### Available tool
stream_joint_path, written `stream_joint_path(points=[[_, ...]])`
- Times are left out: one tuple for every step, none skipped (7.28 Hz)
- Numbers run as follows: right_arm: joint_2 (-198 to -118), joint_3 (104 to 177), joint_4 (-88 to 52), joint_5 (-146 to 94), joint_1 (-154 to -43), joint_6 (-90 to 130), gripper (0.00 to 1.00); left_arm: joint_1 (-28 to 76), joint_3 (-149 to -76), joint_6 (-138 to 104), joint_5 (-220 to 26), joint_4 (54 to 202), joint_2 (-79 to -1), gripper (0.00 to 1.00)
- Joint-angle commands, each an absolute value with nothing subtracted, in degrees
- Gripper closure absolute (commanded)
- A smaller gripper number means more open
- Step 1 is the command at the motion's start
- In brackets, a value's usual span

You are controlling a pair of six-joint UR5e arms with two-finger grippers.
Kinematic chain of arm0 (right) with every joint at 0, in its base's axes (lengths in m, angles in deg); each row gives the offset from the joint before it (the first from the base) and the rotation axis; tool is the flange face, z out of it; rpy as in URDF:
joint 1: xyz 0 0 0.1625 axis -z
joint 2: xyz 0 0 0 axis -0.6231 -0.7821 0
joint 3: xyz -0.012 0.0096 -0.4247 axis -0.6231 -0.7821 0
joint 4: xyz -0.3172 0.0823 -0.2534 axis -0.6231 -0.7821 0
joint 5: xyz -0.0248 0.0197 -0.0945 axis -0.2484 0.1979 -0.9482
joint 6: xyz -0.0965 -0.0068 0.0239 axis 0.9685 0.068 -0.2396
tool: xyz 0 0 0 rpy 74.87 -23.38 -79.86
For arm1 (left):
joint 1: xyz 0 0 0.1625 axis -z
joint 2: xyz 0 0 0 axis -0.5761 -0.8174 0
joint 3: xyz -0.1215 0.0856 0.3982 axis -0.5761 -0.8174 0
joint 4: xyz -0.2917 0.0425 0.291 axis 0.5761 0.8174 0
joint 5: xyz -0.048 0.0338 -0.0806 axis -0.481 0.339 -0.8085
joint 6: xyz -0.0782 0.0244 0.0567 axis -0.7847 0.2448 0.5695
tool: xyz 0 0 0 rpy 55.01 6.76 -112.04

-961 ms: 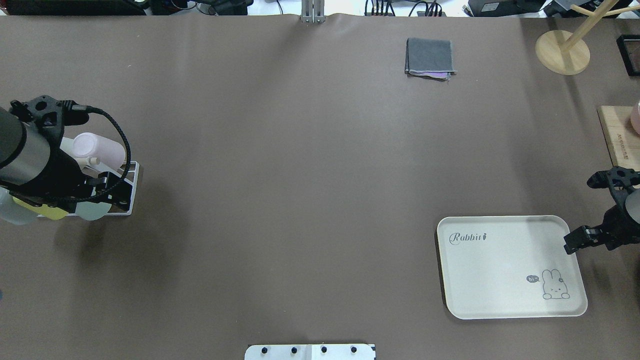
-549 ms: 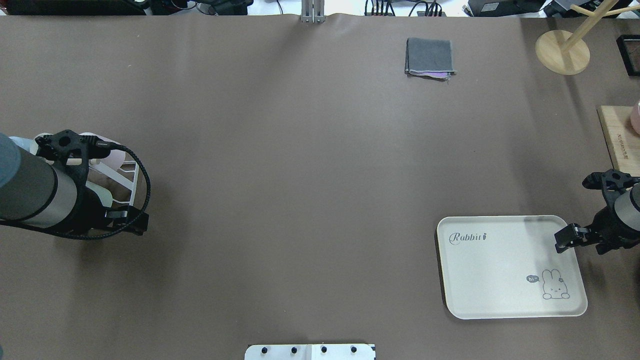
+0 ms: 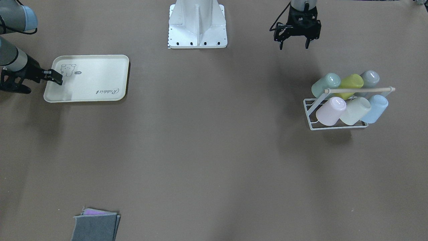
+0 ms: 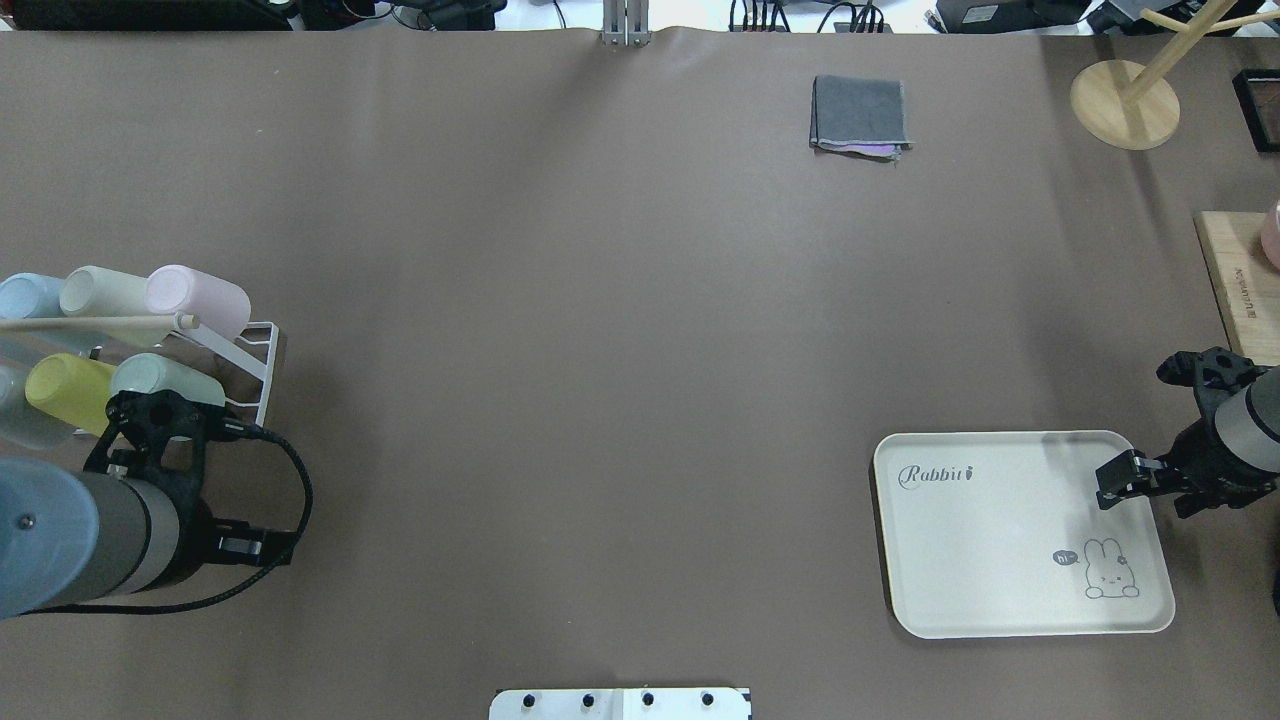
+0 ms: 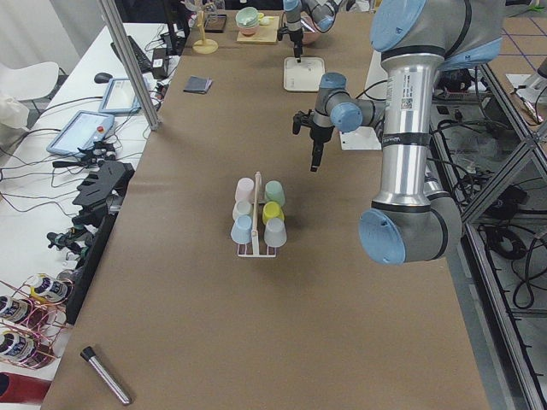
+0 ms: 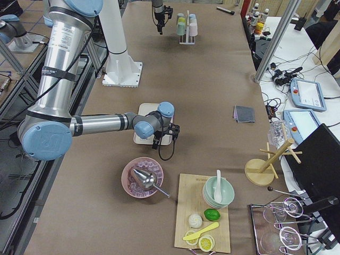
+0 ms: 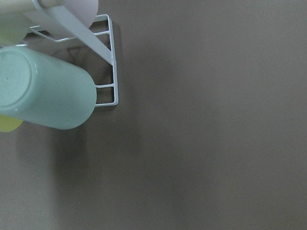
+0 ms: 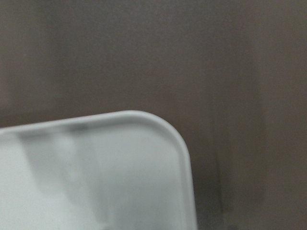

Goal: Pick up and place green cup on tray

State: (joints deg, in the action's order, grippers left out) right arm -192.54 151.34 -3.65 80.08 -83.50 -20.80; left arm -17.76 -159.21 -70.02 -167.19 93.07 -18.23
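The green cup (image 3: 326, 84) is a pale mint tumbler lying tilted in the white wire rack (image 3: 312, 112), at its end towards the robot; it also shows in the overhead view (image 4: 165, 380) and the left wrist view (image 7: 45, 93). My left gripper (image 3: 294, 46) is open and empty, above bare table on the robot's side of the rack, apart from the cup. The cream tray (image 4: 1000, 540) lies at the front right. My right gripper (image 4: 1140, 505) is open and empty over the tray's far right corner (image 8: 163, 129).
The rack also holds a yellow-green cup (image 3: 351, 83), a grey, a pink, a cream and a blue cup under a wooden bar. A folded grey cloth (image 4: 860, 115), a wooden stand (image 4: 1125, 105) and a wooden board (image 4: 1240, 280) lie at the far right.
My left arm has drawn back from over the rack towards the robot, uncovering the cups. My right gripper has moved a little inward over the tray's corner.
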Motion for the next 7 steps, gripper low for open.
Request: stream_joint_path(points=[[-192.70, 151.83, -3.54, 80.51, -83.55, -20.43, 0.28, -24.87, -159.45, -66.27, -156.74, 94.73, -12.41, 0.02], [-192.70, 151.66, -3.54, 80.51, -83.55, -20.25, 0.42, -25.50, -159.36, -58.66, -153.05, 93.94, -11.86, 0.02], [-192.70, 151.66, -3.54, 80.60, -83.55, -20.25, 0.52, -26.73, -159.28, -50.75, -148.49, 93.07, -11.07, 0.02], [-192.87, 151.66, -3.54, 80.68, -83.55, -20.25, 0.54, -27.70, -159.36, -43.36, -143.83, 92.10, -9.67, 0.02], [-192.96, 151.83, -3.45, 81.03, -83.55, -20.25, 0.55, -28.06, -159.54, -37.03, -141.52, 90.09, -9.13, 0.02], [-193.14, 151.83, -3.45, 81.12, -83.63, -20.25, 0.56, -28.58, -159.63, -28.43, -137.58, 88.16, -9.30, 0.03], [-193.23, 152.01, -3.45, 81.21, -83.63, -20.25, 0.56, -28.93, -159.63, -20.17, -134.41, 85.87, -9.39, 0.02]])
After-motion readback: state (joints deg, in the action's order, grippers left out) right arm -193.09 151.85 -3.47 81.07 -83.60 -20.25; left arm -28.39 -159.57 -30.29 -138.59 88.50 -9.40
